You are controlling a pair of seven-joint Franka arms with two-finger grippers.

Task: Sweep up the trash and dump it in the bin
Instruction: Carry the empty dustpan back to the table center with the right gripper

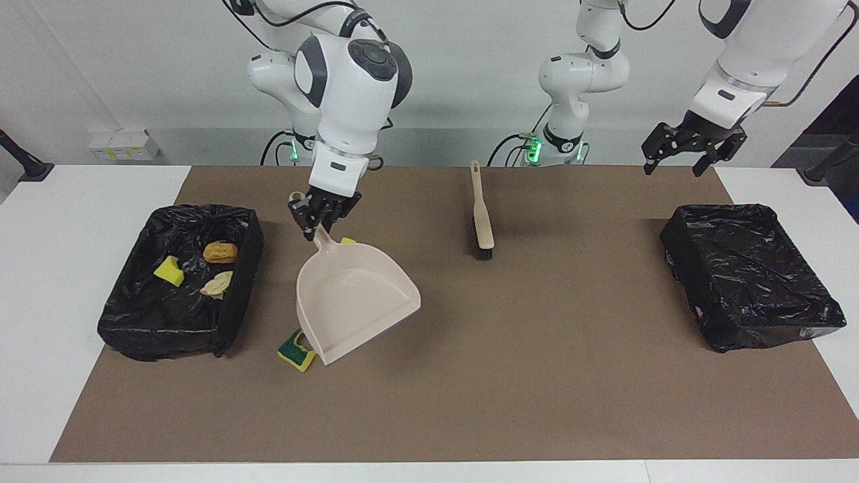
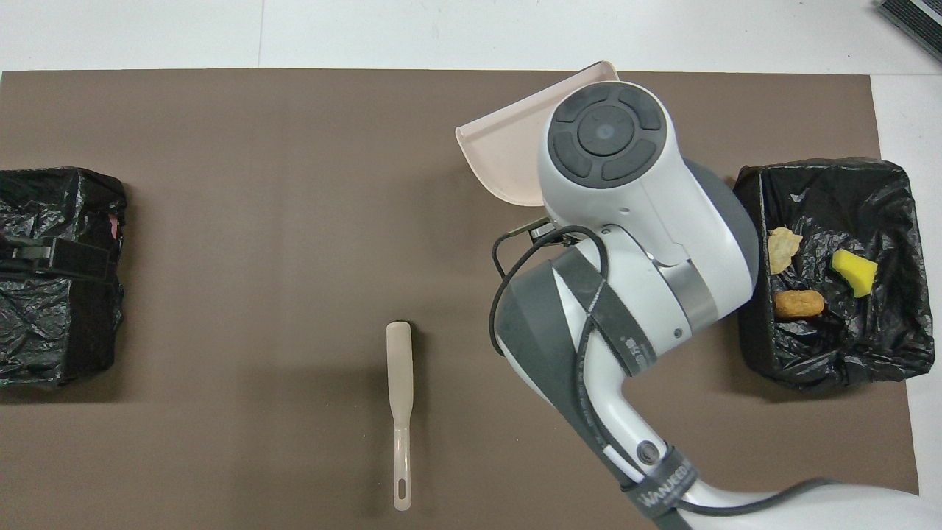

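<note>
Facing view: three scraps — yellow sponge bit (image 1: 168,271), croissant (image 1: 220,251), bread chunk (image 1: 216,285) — lie in the bin (image 1: 127,322) at the right arm's end of the table, while a green-and-yellow sponge piece (image 1: 296,350) sits on the mat below the raised dustpan (image 1: 352,302). Right gripper (image 1: 322,213) is clenched on the dustpan handle, pan tilted over the mat beside the bin. Left gripper (image 1: 691,149) waits with fingers spread over the table edge near the second bin (image 1: 751,275) — brush (image 1: 481,215) lies untouched mid-mat.
</note>
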